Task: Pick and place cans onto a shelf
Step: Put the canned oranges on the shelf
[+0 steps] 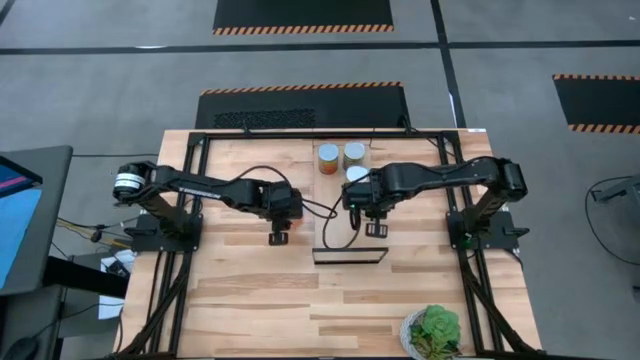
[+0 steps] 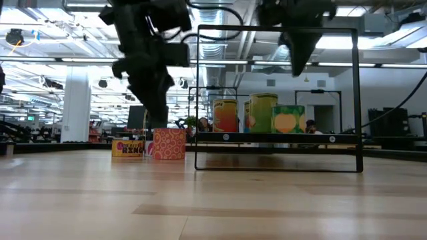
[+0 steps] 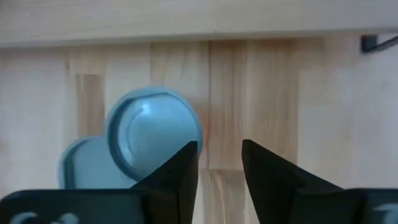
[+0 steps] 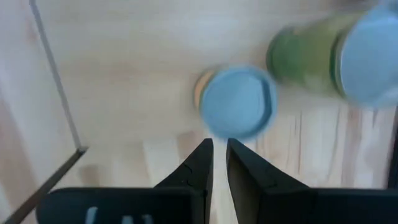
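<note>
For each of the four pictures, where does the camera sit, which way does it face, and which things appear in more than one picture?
High view: above, facing straight down; both arms, left claw, right claw.
Low view: table height, facing level across; the shelf with cans, arms entering from above.
Left wrist view: looks down past its own claw at a silver-topped can.
Right wrist view: looks down past its claw at another can.
Shared: the high and low views both show the orange can.

The right gripper (image 4: 219, 163) hangs over the pale plank tabletop (image 4: 137, 68), its two dark fingers (image 4: 196, 167) close together with only a narrow gap. Just past the fingertips stands a can (image 4: 238, 102), its silver top facing the camera. Beside it stands a green can (image 4: 305, 53), blurred. A thin dark bracket (image 4: 57, 87) crosses the wood.
</note>
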`<act>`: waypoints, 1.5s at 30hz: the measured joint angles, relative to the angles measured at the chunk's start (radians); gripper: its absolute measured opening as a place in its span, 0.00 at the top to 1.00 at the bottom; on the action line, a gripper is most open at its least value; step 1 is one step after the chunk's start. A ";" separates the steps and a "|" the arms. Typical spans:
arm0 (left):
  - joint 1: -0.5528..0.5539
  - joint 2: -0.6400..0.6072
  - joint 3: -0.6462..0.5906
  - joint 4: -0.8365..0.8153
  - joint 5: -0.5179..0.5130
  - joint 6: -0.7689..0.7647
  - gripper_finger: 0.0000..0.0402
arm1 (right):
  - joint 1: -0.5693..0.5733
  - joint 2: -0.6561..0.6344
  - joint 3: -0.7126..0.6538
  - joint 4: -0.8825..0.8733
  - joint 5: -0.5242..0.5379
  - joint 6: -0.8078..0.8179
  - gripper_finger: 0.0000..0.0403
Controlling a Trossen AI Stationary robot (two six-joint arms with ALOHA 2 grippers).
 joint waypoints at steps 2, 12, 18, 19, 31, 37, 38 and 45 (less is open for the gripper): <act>0.000 0.029 0.000 0.015 0.000 0.001 0.71 | 0.017 -0.002 0.038 -0.084 0.001 0.031 0.83; -0.001 0.078 0.002 0.019 -0.033 -0.013 0.71 | 0.146 -0.138 0.055 -0.203 0.053 0.201 0.83; -0.001 0.078 0.002 0.017 -0.038 -0.010 0.77 | 0.277 -0.236 0.055 -0.232 0.054 0.364 0.83; -0.001 0.078 0.002 0.017 -0.046 -0.010 0.80 | 0.306 -0.253 0.055 -0.237 0.053 0.398 0.83; -0.003 0.082 0.122 -0.061 -0.104 -0.021 1.00 | 0.688 -0.355 0.055 -0.259 0.211 0.694 0.84; -0.003 0.082 0.233 -0.062 -0.085 0.046 1.00 | 0.813 -0.341 0.055 -0.263 0.267 0.787 0.84; -0.003 0.082 0.245 -0.065 -0.085 0.050 1.00 | 0.827 -0.336 0.055 -0.261 0.268 0.799 0.84; -0.003 0.081 0.270 0.055 -0.027 0.063 1.00 | 0.902 -0.297 0.055 -0.260 0.312 0.846 0.84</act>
